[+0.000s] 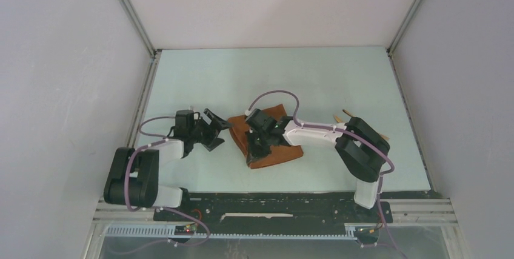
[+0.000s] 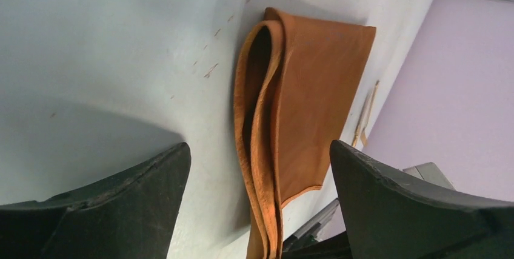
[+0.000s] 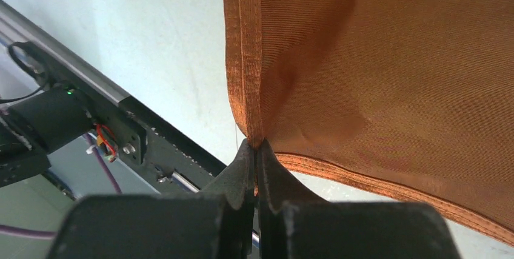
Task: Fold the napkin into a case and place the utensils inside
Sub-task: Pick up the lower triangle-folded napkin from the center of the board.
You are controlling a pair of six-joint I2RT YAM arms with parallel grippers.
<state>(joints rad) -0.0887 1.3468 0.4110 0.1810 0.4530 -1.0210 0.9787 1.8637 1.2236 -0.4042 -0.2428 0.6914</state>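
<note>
The rust-orange napkin (image 1: pixel 280 154) lies folded in layers at the middle of the table, partly under my right gripper. My right gripper (image 1: pixel 257 142) is shut on a corner of the napkin's hemmed edge (image 3: pixel 254 141) and holds it slightly lifted; the cloth (image 3: pixel 376 59) fills about the right half of the right wrist view. My left gripper (image 1: pixel 222 130) is open just left of the napkin, apart from it. In the left wrist view the folded napkin (image 2: pixel 309 83) lies between and beyond my open fingers (image 2: pixel 163 174). The golden utensils (image 1: pixel 345 113) lie at the right, mostly hidden behind my right arm; they show faintly (image 2: pixel 363 113).
The pale table (image 1: pixel 273 77) is walled on the left, back and right. A black base rail (image 1: pixel 273 207) with wiring runs along the near edge and shows in the right wrist view (image 3: pixel 139 144). My right arm's elbow (image 1: pixel 363 147) stands over the utensils.
</note>
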